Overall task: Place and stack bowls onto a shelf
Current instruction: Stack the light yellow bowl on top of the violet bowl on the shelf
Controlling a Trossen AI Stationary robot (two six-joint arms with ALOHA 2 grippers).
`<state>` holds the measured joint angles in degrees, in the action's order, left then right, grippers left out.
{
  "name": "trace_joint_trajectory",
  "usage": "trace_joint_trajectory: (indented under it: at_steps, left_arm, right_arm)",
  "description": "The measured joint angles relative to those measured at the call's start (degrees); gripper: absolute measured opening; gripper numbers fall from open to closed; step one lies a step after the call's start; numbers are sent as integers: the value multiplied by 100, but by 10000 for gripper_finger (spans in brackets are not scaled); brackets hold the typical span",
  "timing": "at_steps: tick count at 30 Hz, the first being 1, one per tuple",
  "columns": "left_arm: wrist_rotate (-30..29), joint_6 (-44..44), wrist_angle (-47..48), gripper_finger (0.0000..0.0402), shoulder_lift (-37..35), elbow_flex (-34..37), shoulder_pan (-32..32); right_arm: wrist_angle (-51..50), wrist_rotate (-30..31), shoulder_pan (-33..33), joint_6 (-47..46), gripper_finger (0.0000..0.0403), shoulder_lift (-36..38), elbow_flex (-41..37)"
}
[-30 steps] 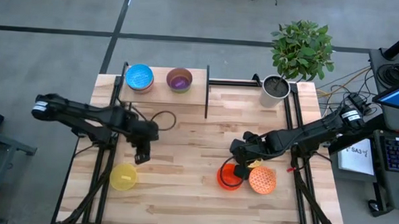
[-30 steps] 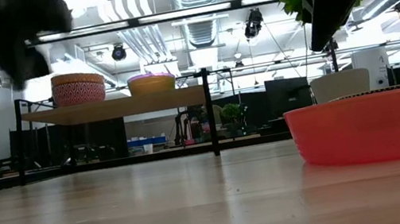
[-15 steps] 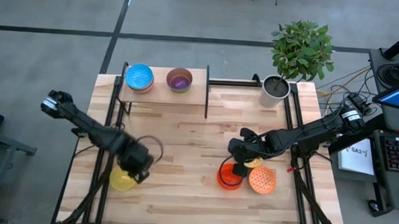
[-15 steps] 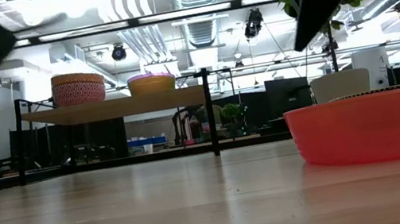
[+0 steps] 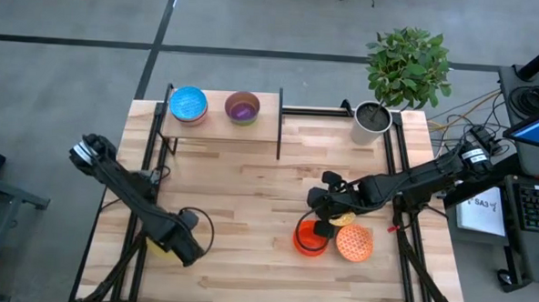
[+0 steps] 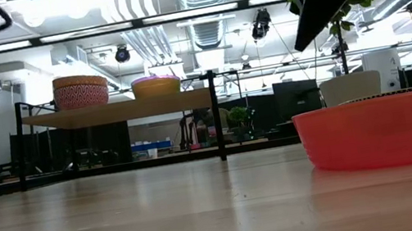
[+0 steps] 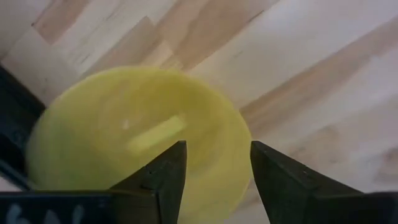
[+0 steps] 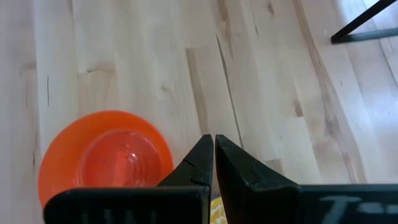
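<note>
A yellow bowl (image 5: 160, 246) (image 7: 118, 130) sits on the table near its left front. My left gripper (image 5: 189, 249) (image 7: 217, 168) is over it, open, one finger above the bowl's inside and one past its rim; whether they touch it I cannot tell. My right gripper (image 5: 324, 224) (image 8: 214, 149) is shut and hovers beside the red-orange bowl (image 5: 308, 237) (image 8: 102, 155), next to a speckled orange bowl (image 5: 355, 243). On the shelf (image 5: 218, 123) (image 6: 118, 111) stand a blue-white patterned bowl (image 5: 189, 104) (image 6: 80, 91) and a purple bowl (image 5: 242, 107) (image 6: 156, 85).
A white plant pot (image 5: 373, 119) (image 6: 349, 88) with a green plant stands at the table's far right. The shelf's black frame (image 5: 280, 124) stands at the far edge. Bare wood lies between the two arms in the table's middle.
My left gripper has gone toward the table's near edge and down, from the table's middle left to over the yellow bowl. The bowls have stayed where they were.
</note>
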<state>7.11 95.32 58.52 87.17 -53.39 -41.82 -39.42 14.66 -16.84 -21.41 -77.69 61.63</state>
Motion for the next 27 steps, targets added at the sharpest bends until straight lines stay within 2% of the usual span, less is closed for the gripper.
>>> trace_joint_trajectory:
  at_steps: [6, 13, 17, 21, 25, 27]
  left_arm:
    - [11, -137, -448, 148, 354, -15, -2]
    - [-51, -148, -493, 122, 475, -15, -7]
    - [-59, -269, -498, 82, 528, -11, -9]
    - [-125, -570, -489, 15, 493, -104, -9]
    - [-201, -979, -369, 6, 455, -403, 6]
    - [-207, -1467, -271, 2, 453, -650, 9]
  right_arm:
    - [112, 1, 0, 77, 9, 0, 0]
    - [125, 44, 0, 192, 9, 0, 0]
    - [145, 44, -1, 192, 9, 0, 0]
    - [181, 46, 0, 192, 9, 0, -2]
    - [258, 50, -2, 205, 9, -2, -2]
    - [271, 60, -2, 214, 9, -4, -7]
